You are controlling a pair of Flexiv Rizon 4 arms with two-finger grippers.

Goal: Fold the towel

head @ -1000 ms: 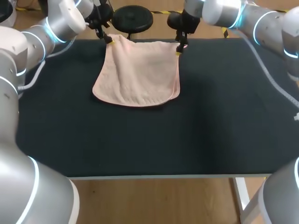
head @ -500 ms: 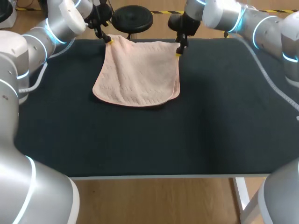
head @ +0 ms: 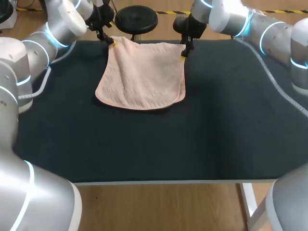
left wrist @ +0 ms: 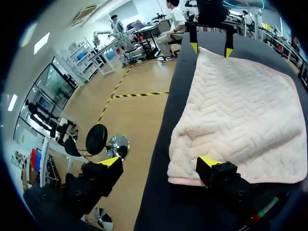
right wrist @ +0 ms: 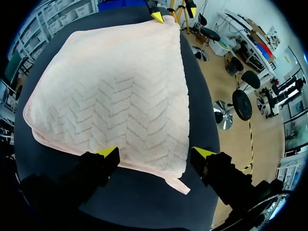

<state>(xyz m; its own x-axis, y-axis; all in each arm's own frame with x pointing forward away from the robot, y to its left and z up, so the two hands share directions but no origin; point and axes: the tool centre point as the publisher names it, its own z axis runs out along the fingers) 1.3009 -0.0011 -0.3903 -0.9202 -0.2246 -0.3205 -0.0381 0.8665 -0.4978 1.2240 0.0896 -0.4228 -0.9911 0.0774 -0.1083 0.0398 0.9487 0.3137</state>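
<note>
Towel, folded double, lies flat near the far edge of the dark table. Left gripper and right gripper stand at its far corners, fingers spread wide, gripping nothing.

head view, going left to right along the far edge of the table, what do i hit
black left gripper with yellow tips at the towel's far left corner → pale pink textured towel → black right gripper with yellow tips at its far right corner
</note>
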